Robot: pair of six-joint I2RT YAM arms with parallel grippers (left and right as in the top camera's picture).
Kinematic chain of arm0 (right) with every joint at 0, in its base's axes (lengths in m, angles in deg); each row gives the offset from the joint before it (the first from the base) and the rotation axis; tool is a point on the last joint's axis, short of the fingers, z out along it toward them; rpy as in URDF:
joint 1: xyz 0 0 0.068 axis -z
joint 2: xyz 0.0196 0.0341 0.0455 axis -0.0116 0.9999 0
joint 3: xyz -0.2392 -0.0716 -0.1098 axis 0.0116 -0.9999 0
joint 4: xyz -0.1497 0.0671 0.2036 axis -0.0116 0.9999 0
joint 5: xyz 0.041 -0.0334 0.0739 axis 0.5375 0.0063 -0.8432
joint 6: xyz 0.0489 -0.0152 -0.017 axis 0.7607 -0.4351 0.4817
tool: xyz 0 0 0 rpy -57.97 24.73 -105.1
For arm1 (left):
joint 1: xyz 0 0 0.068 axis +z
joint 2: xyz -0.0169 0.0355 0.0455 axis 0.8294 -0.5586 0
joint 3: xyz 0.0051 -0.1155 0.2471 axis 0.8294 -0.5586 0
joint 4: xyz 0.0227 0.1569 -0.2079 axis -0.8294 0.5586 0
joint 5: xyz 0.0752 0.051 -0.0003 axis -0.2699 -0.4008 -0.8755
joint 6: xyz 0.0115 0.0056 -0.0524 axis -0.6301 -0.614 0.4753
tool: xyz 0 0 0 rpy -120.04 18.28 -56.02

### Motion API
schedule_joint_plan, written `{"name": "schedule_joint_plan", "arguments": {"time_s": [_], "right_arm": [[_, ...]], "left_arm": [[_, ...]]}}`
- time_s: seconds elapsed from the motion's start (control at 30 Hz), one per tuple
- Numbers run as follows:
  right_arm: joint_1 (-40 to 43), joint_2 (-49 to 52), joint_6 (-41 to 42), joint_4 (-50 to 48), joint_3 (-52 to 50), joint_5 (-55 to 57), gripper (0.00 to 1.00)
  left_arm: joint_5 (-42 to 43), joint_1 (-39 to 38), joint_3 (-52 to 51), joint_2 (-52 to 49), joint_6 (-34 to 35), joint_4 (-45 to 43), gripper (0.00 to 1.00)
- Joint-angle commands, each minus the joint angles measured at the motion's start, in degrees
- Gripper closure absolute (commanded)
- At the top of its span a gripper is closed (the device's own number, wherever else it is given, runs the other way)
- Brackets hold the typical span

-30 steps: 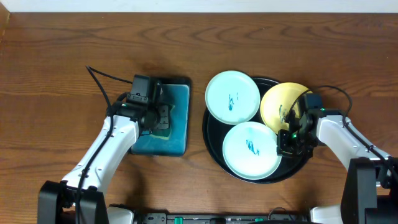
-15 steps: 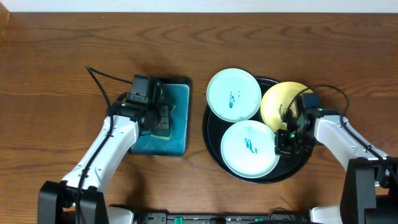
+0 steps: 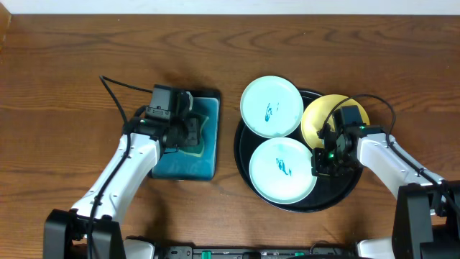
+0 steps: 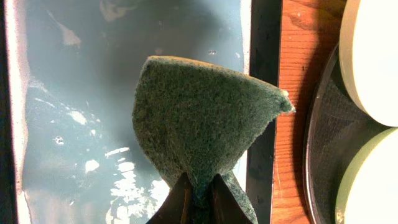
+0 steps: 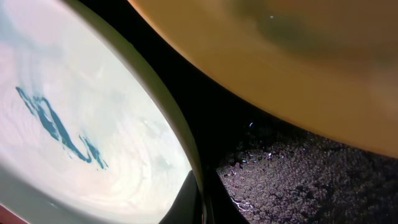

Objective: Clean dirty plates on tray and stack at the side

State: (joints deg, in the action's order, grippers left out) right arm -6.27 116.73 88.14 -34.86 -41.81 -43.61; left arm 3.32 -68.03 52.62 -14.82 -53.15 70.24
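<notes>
Sponge [image 4: 199,118] is pinched in left gripper [image 4: 198,202] over teal tray [image 4: 74,93]; right gripper [image 5: 200,202] clamps mint plate [image 5: 81,124] rim.

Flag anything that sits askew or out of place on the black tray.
The far mint plate overhangs the black tray's far-left rim instead of lying inside. The yellow plate also seems to poke past the far-right rim. Nothing looks spilled or broken.

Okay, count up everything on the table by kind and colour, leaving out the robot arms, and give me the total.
Mint-white plates: 2
Yellow plate: 1
Black tray: 1
Teal tray: 1
Sponge: 1
Total: 6
</notes>
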Motion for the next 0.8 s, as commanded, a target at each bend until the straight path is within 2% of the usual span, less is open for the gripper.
{"name": "schedule_joint_plan", "arguments": {"time_s": [0.0,0.13,0.4,0.67,0.77], "right_arm": [[-0.7,0.2,-0.6,-0.3,0.3,-1.2,0.99],[-0.7,0.2,-0.6,-0.3,0.3,-1.2,0.99],[-0.7,0.2,-0.6,-0.5,0.3,-1.2,0.99],[-0.7,0.2,-0.6,-0.5,0.3,-1.2,0.99],[-0.7,0.2,-0.6,-0.5,0.3,-1.2,0.99]], "left_arm": [[8.8,4.2,0.5,0.4,-0.9,-2.5,0.93],[20.6,9.7,0.5,0.4,-3.0,-4.5,0.93],[32.4,14.9,0.2,-1.0,-5.6,-5.4,0.92],[33.2,15.8,0.1,-4.7,-5.6,-6.5,0.94],[30.8,15.2,0.0,-6.8,-5.1,-6.3,0.93]]}}
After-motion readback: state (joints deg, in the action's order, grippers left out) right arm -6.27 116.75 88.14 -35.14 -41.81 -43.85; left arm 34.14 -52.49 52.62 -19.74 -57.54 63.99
